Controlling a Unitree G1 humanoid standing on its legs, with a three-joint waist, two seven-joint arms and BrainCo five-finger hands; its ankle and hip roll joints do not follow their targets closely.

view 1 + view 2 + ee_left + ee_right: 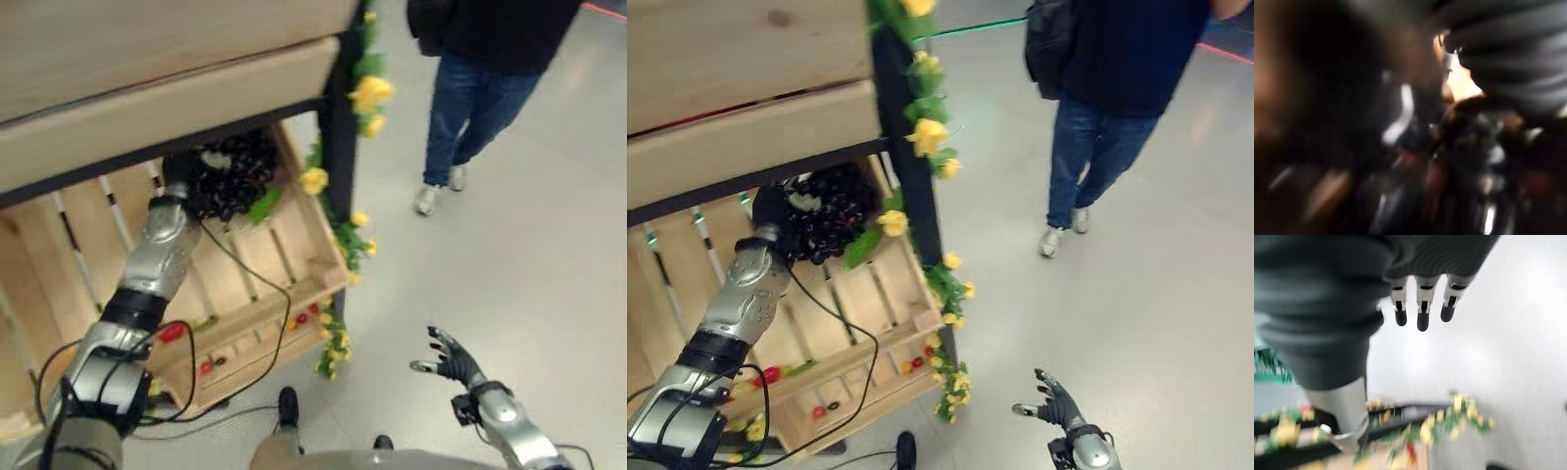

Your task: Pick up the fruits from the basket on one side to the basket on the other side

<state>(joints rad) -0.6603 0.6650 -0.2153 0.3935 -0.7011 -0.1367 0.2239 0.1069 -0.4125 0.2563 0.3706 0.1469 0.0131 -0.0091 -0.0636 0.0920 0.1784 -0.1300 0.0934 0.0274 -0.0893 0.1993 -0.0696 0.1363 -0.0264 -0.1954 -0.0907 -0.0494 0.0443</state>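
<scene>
Left hand (176, 181) buried in the dark grapes (230, 176) at the wooden crate (294, 284)'s back corner — its grip unreadable, so lift slowly — while the right hand (453, 360) hangs with fingers spread.

Pale unfinished wood, matt and slatted, on the crate (294, 257). Glossy dark skins on the grape bunch (233, 176) inside that crate. Matt black metal on the post (911, 186) beside the crate. Smooth, faintly shiny grey floor (529, 284).
</scene>
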